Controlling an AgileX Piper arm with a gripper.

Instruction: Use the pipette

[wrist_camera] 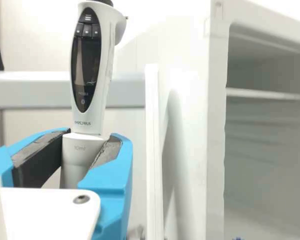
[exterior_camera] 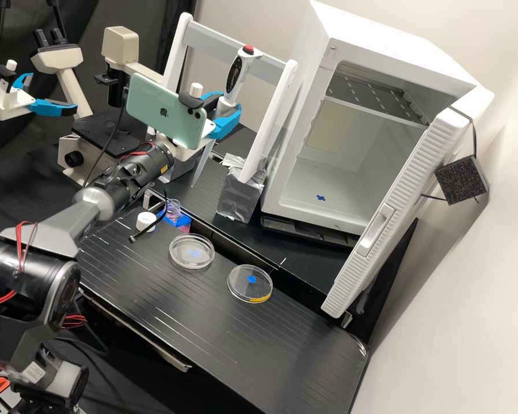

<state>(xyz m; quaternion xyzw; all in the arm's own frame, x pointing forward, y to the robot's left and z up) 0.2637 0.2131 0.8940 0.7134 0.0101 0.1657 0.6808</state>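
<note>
My gripper point(exterior_camera: 220, 119) is up in front of the white stand, its blue fingers closed around the pipette point(exterior_camera: 236, 75). The pipette is white with a dark display and a red top, and stands nearly upright with a slight tilt. Its long translucent tip point(exterior_camera: 200, 165) points down behind the wrist, above the bench. In the wrist view, the gripper point(wrist_camera: 85, 152) has its dark pads against either side of the pipette's point(wrist_camera: 87, 65) grey lower barrel. Two clear round dishes lie on the bench: one point(exterior_camera: 191, 257) nearer the arm, the other point(exterior_camera: 250, 290) with a yellow mark, farther right.
A white stand with a grey crossbar point(exterior_camera: 216, 46) rises behind the pipette, its foot wrapped in foil point(exterior_camera: 239, 195). Right of it is a white incubator point(exterior_camera: 380, 52), door open. A small white cap point(exterior_camera: 146, 221) and a microscope point(exterior_camera: 121, 46) are left. Another arm's gripper shows far left.
</note>
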